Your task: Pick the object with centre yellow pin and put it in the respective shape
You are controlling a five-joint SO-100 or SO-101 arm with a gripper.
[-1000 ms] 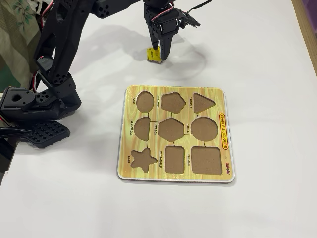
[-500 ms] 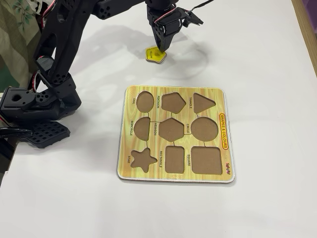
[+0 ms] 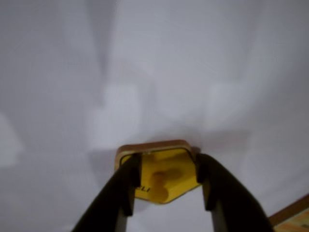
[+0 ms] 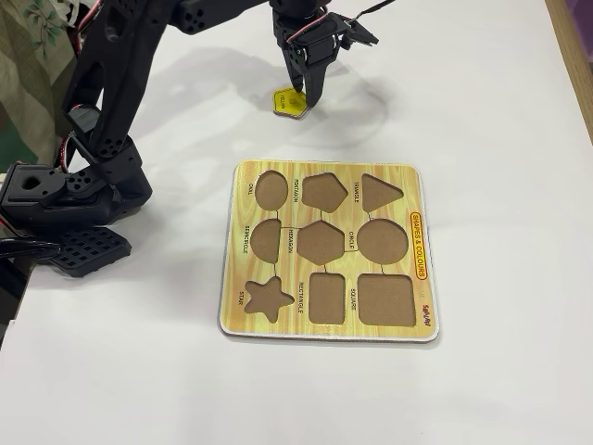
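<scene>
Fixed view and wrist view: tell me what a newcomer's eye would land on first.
First, the yellow wooden shape board in the middle of the white table, all nine brown cut-outs empty. Next, the black arm at the left, reaching to the far side. There its claw hangs open over a small yellow pentagon piece, a finger on each side in the wrist view.

White table (image 4: 500,111): yellow shape board (image 4: 326,252) is laid at frame centre; yellow pentagon piece (image 4: 285,103) is found at upper centre; arm base (image 4: 56,199) is seated at left edge.
</scene>
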